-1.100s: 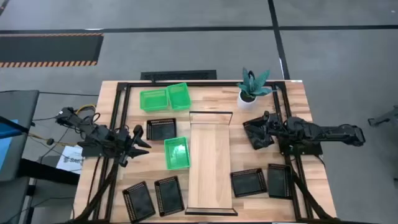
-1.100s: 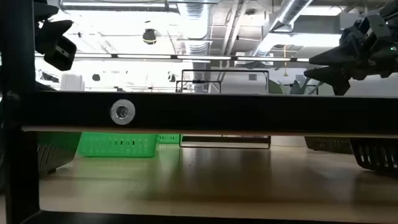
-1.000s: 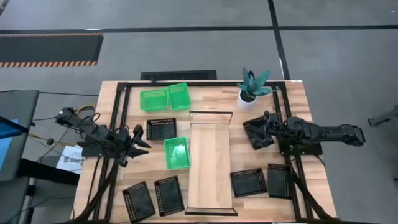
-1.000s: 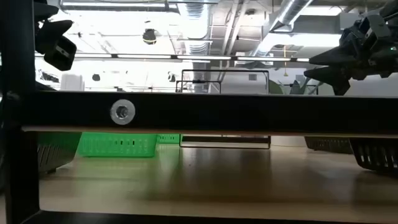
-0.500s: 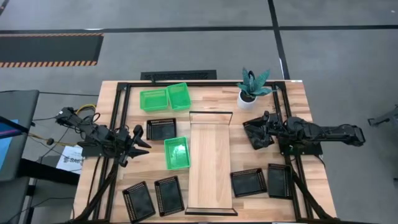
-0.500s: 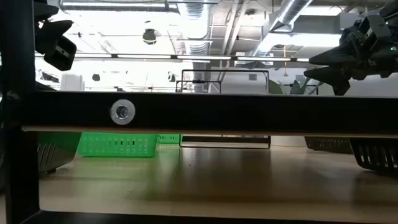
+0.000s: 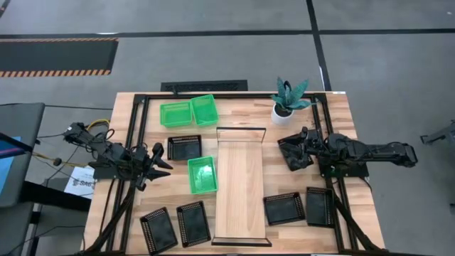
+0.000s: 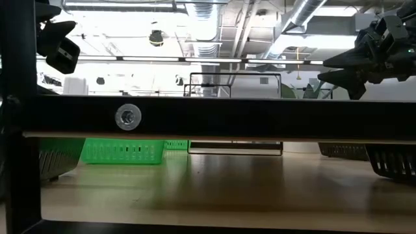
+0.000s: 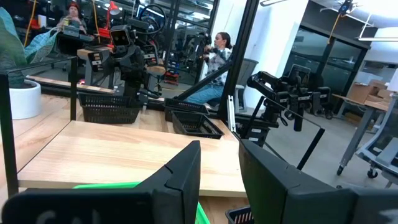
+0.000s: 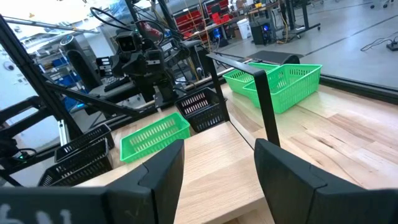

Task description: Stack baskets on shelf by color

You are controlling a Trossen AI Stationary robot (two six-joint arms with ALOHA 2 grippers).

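The pale plank desk (image 7: pixel 128 107) carries everything, and down its middle runs the long narrow pale wooden shelf (image 7: pixel 239 192) with thin black wire frames at its ends; nothing is stacked on it yet.

To the shelf's left lie three bright green perforated plastic baskets: a touching pair near the far edge (image 7: pixel 190 112) and a single green basket (image 7: pixel 202 174) just beside the shelf. The small black mesh baskets are scattered: one (image 7: pixel 184 148) between the greens, two (image 7: pixel 175 225) at the near left, two (image 7: pixel 298 208) at the near right, and one (image 7: pixel 293 153) right of the shelf below a white potted plant (image 7: pixel 286 99).

The left end effector (image 7: pixel 159 166) hovers by the left rail, near the single green basket, fingers spread and empty. The right end effector (image 7: pixel 293 146) hangs over the black basket by the plant, fingers likewise spread with nothing between them.

The step in hand looks like a first pick. For the left arm, the single green basket is the sensible target: pinch one wall near its middle, lift level, and set it square toward one end of the shelf, leaving the other end for black. The shelf looks barely wider than a basket, so alignment matters. The right arm should grip its black basket's rim rather than the mesh.
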